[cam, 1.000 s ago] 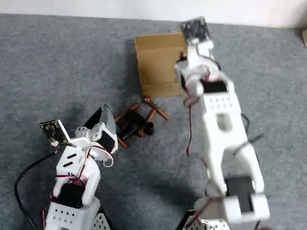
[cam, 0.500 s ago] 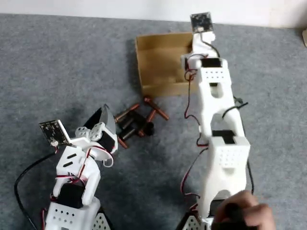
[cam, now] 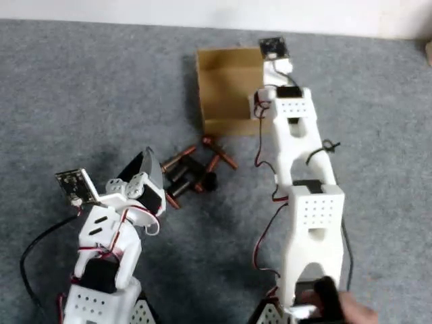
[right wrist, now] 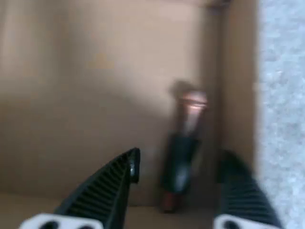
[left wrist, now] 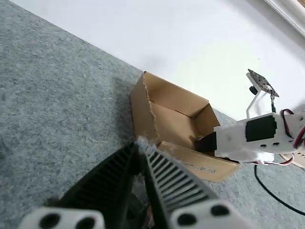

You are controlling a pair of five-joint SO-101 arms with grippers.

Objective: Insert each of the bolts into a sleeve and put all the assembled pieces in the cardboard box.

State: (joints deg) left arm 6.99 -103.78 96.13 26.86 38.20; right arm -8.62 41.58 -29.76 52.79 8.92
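The cardboard box (cam: 226, 88) sits at the back of the grey table. Inside it lies an assembled piece (right wrist: 183, 157), a copper bolt in a black sleeve, by the box's side wall. My right gripper (right wrist: 180, 156) is open just above it, one finger on either side and not touching. Several loose copper bolts (cam: 217, 152) and black sleeves (cam: 182, 174) lie in a pile in front of the box. My left gripper (left wrist: 141, 153) is shut and empty, hovering at the pile's left edge (cam: 150, 165) and pointing toward the box (left wrist: 174, 119).
The right arm (cam: 300, 155) stretches flat across the table from the near edge to the box's right side, and its black fingers (left wrist: 206, 143) reach into the box. Grey carpet lies open to the left of the box and the pile.
The right arm has stretched out and lowered over the box's right side. The box has shifted slightly to the right. The left arm has kept still.
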